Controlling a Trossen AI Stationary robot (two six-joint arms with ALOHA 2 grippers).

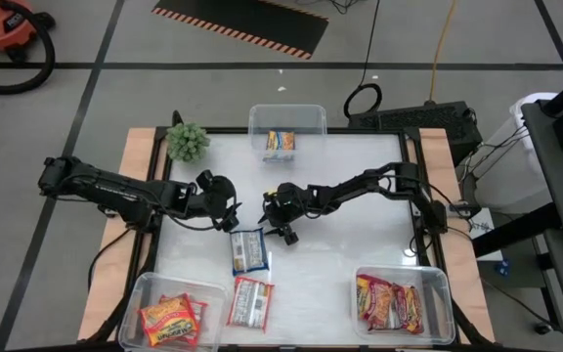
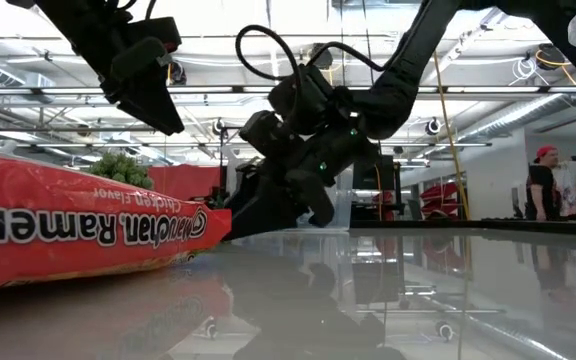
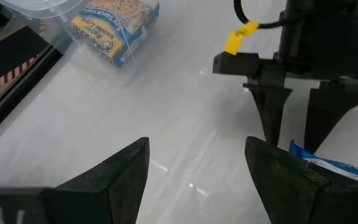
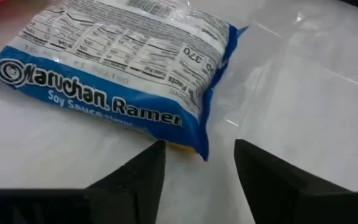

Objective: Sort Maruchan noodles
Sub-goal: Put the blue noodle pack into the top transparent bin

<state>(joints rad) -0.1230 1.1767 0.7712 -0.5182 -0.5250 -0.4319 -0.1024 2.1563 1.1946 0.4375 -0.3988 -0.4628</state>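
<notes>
A blue-and-white Maruchan noodle packet (image 1: pixel 247 250) lies flat on the white table near its middle. It fills much of the right wrist view (image 4: pixel 117 68). My right gripper (image 1: pixel 283 233) is open just right of the packet and low over the table. In its wrist view the packet's near corner (image 4: pixel 202 148) lies between the gripper's (image 4: pixel 199 155) fingertips, apart from both. My left gripper (image 1: pixel 231 221) hangs open higher up, left of the packet, with nothing between its fingers (image 3: pixel 197 149). A red-and-white packet (image 1: pixel 250 301) lies flat closer to the near edge.
A clear tub (image 1: pixel 287 125) at the far edge holds a blue-and-yellow packet. The near-left tub (image 1: pixel 169 318) holds orange packets and the near-right tub (image 1: pixel 399 303) holds red ones. A green plant (image 1: pixel 188 142) stands at the far left corner. Bare tabletop shows right of the arms.
</notes>
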